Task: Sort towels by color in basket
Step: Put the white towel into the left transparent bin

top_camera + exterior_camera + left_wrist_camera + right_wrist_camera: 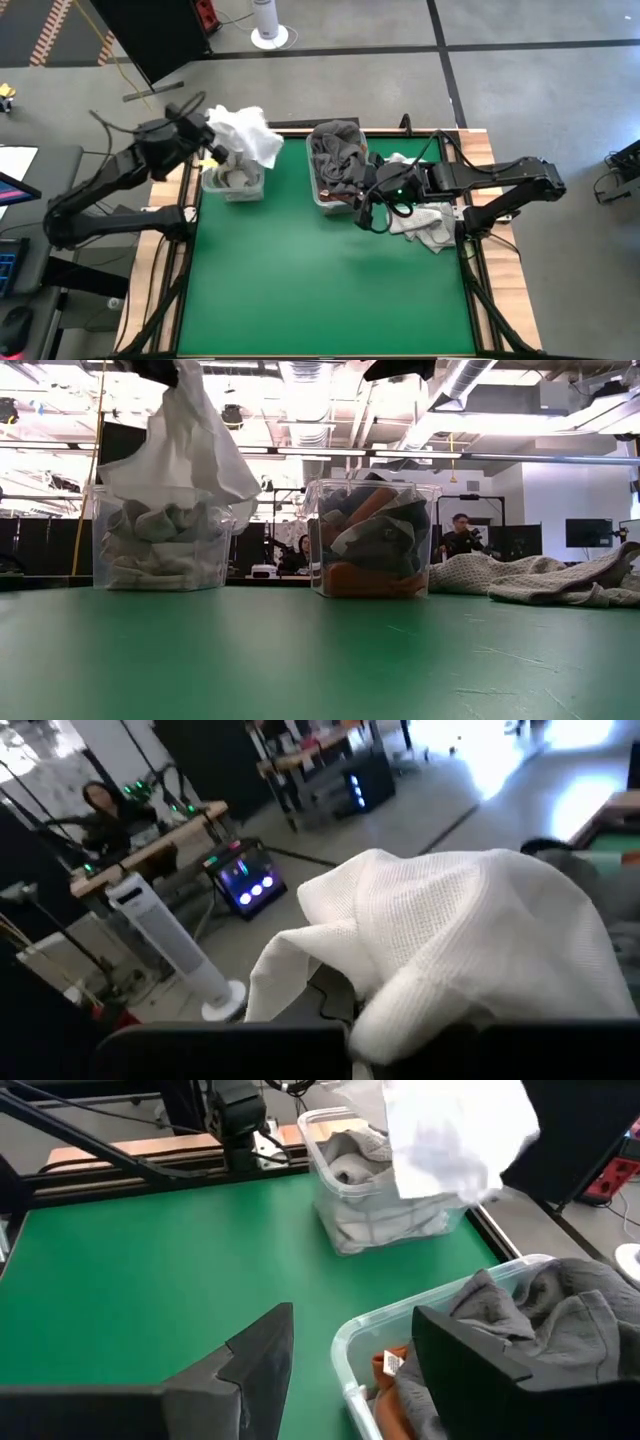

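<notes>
White towel [245, 135] hangs from my left jaws [207, 131], which are closed on it, bunched above the left clear bin [233, 182] of pale cloths at the bench's [320, 290] far edge. My right jaws [345, 1345] stand open and empty over the near rim of the second bin [335, 165], packed with dark grey [338, 150] and rust-orange towels [365, 578]. Beside it on the bench lies a pile of pale towels [425, 222]
</notes>
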{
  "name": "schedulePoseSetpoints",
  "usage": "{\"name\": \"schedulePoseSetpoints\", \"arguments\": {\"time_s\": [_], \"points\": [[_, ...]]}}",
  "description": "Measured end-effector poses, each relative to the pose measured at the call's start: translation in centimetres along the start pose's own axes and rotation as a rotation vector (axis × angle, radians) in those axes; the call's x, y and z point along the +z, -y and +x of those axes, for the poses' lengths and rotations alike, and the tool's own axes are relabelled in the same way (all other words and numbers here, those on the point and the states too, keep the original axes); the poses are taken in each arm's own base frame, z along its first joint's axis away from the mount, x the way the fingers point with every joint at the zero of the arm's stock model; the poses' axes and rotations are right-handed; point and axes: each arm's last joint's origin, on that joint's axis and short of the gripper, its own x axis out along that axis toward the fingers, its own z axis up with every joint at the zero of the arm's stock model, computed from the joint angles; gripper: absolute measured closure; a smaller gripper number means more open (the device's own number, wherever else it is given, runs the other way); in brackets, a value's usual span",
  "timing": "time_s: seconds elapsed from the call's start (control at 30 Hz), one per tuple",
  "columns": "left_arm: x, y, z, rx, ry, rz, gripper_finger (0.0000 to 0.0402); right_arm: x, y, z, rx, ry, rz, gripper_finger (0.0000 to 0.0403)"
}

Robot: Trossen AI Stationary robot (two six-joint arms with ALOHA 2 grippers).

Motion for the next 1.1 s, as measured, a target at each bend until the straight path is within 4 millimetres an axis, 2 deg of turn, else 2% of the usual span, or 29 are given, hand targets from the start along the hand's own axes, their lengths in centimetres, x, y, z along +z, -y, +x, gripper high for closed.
{"name": "schedulePoseSetpoints", "arguments": {"time_s": [0.33,0.5,0.67,0.8,1.1], "points": [[-0.4,-3.3,-4.9,0.086,0.124,-0.100,0.0401,0.1,0.0,0.0,0.000,0.006,0.003,0.0171],[-0.8,-4.1,-6.2,0.085,0.154,-0.113,0.0401,0.3,0.0,0.0,0.004,0.029,0.018,0.0171],[-0.9,-4.3,-6.6,0.087,0.163,-0.112,0.0401,0.3,0.0,0.0,0.004,0.030,0.018,0.0171],[-0.8,-3.5,-5.6,-0.004,0.146,-0.105,0.0401,0.3,0.0,0.0,0.004,0.030,0.018,0.0171],[-0.4,0.9,0.2,-0.219,-0.013,-0.016,0.0401,0.3,-0.3,-0.1,0.012,0.031,0.019,0.0171]]}}
